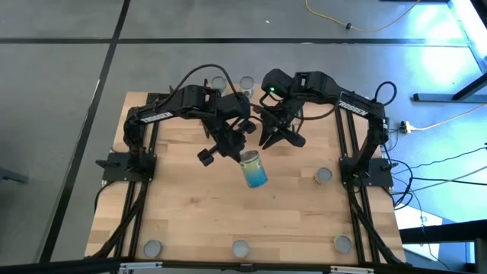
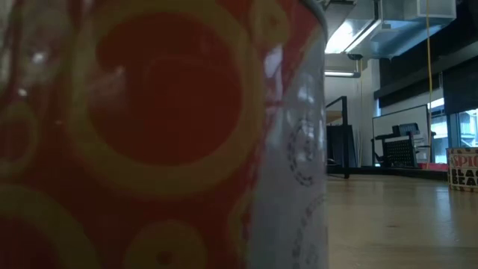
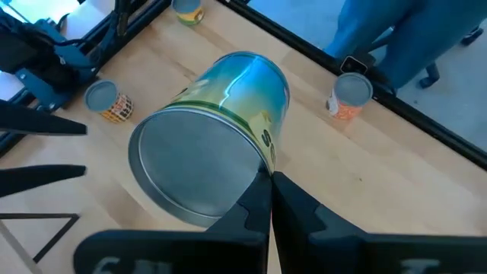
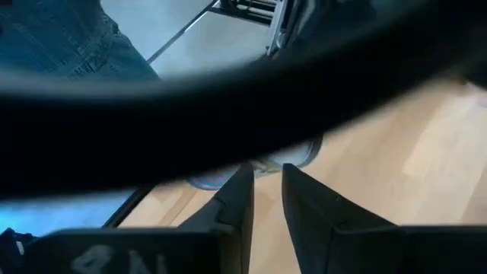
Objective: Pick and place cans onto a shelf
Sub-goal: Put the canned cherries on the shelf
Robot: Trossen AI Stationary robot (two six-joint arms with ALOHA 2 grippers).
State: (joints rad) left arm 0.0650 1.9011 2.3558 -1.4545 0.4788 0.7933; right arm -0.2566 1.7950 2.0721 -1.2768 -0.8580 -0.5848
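Observation:
My left gripper (image 1: 232,148) is over the middle of the table, shut on a blue-teal can (image 1: 254,170), which also shows in the left wrist view (image 3: 228,114) with its silver end toward the camera. My right gripper (image 1: 278,135) hangs just right of it, toward the far side. Its fingers (image 4: 265,179) are a little apart and hold nothing. Two cans (image 1: 219,82) (image 1: 246,82) stand at the far edge behind the arms. The shelf does not show plainly; the arms cover that area. My left gripper pinches the rim of the can's silver end (image 3: 259,169) between its two fingers, which are almost together. The can is tilted, its silver end up toward the gripper and its other end slanting down toward the table's near right. Whether that lower end touches the wood, I cannot tell.
Three cans stand along the near edge (image 1: 154,247) (image 1: 240,247) (image 1: 342,243) and one at the right (image 1: 323,176). A red-orange can (image 2: 149,134) fills the low view, with a labelled can (image 2: 463,168) far right. A person's legs (image 3: 396,38) show beyond the table.

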